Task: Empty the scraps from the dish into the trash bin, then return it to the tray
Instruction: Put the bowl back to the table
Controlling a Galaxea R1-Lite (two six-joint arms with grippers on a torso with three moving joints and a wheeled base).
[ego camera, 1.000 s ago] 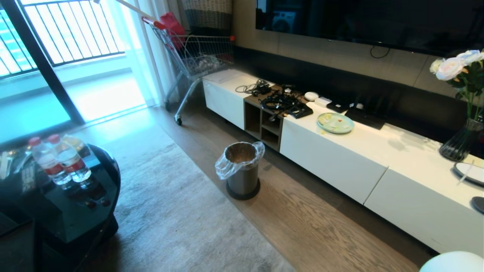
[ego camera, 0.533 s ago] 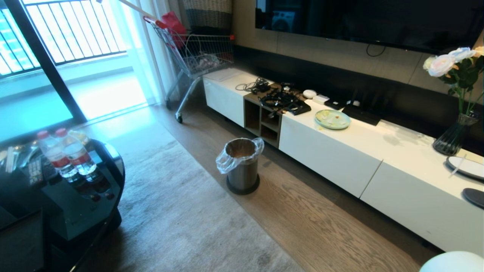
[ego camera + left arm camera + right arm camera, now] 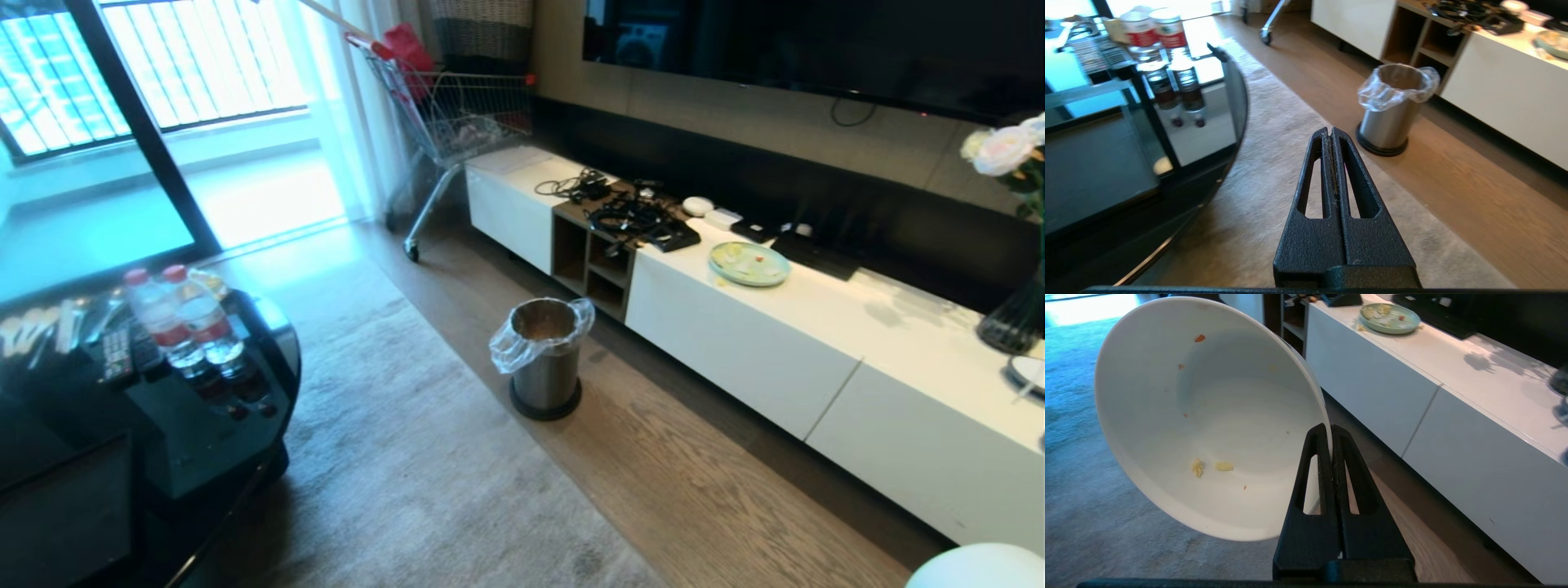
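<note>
Left claw (image 3: pixel 1331 132) and right claw (image 3: pixel 1329 430): matte black, rough-textured tapering fingers, each pierced by one long slot, rising from a broad black base block.

In the middle of my head view the trash bin (image 3: pixel 545 359) stands on the floor, just in front of the long cabinet (image 3: pixel 824 343) that runs from upper centre to the right edge. On that cabinet, right of centre, lies a plate (image 3: pixel 749 264), with a tangle of cables (image 3: pixel 633 219) to its left. A shopping cart (image 3: pixel 457 114) stands at top centre. At lower left a table (image 3: pixel 122 425) carries two bottles (image 3: pixel 184 322). My right pincer (image 3: pixel 1331 435) grips the rim of the dish (image 3: pixel 1208 416), with a few scraps (image 3: pixel 1212 466) in it.
</note>
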